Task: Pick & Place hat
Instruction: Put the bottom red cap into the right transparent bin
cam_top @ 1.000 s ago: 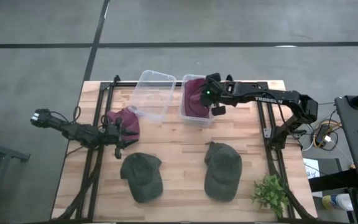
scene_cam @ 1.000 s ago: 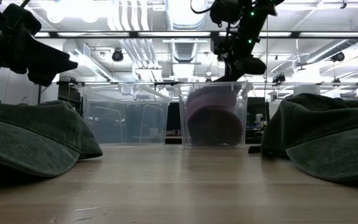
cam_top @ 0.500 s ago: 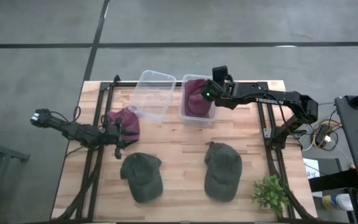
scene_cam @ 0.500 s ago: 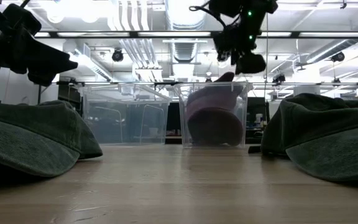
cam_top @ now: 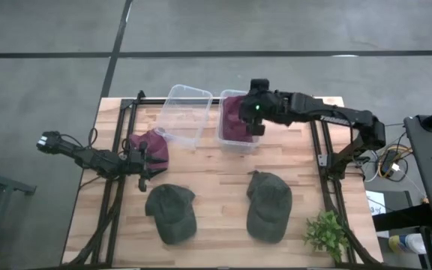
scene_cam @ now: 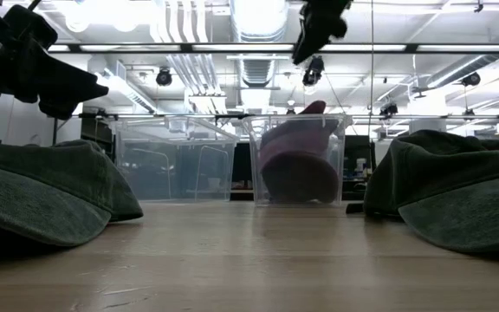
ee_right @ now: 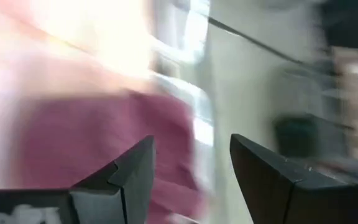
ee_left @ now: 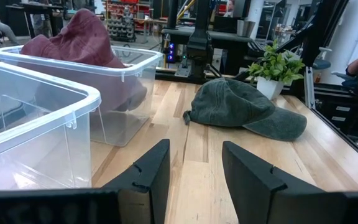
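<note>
Maroon hat blurred; green hat edge-cropped.

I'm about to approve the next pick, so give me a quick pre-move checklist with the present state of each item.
1. Right gripper empty and open: ok, nothing sits between its fingers.
2. Maroon hat in the right-hand bin: ok, the maroon hat lies inside, its top poking above the rim.
3. Right gripper above the bin rim: ok in the low view.
4. Left gripper open: ok, fingers apart, nothing held.
5. Second maroon hat beside the left gripper, still on the table: ok as a pick target; contact cannot tell.
6. Empty clear bin free to take it: ok.
7. Two green hats out of the way, nearer the front edge: ok.
</note>
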